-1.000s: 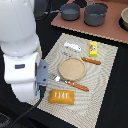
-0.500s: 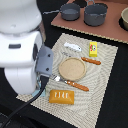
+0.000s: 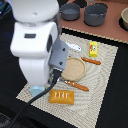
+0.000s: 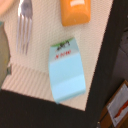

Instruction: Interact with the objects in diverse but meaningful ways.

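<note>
The pale blue house-shaped carton (image 4: 66, 74) lies flat on the woven mat near its corner, straight below the wrist camera. In the exterior view only its front half shows under the white arm. The orange block (image 3: 61, 97) lies beside it and also shows in the wrist view (image 4: 75, 11). The tan plate (image 3: 74, 68) sits mid-mat, with orange-handled cutlery (image 3: 75, 85) in front of it and another piece (image 3: 91, 61) behind. A fork head (image 4: 24, 25) shows in the wrist view. The yellow packet (image 3: 93, 48) and white piece (image 3: 75, 48) lie at the back. The gripper's fingers are hidden.
Two grey pots (image 3: 70, 11) (image 3: 95, 14) and a bowl (image 3: 124, 17) stand on the brown surface behind the mat. The woven mat (image 3: 102, 82) lies on a dark table. A white and orange item (image 4: 117, 107) lies off the mat's corner.
The arm has shifted toward the exterior view's right and now hangs over the mat's near left corner, covering the back part of the blue carton. The objects have not moved.
</note>
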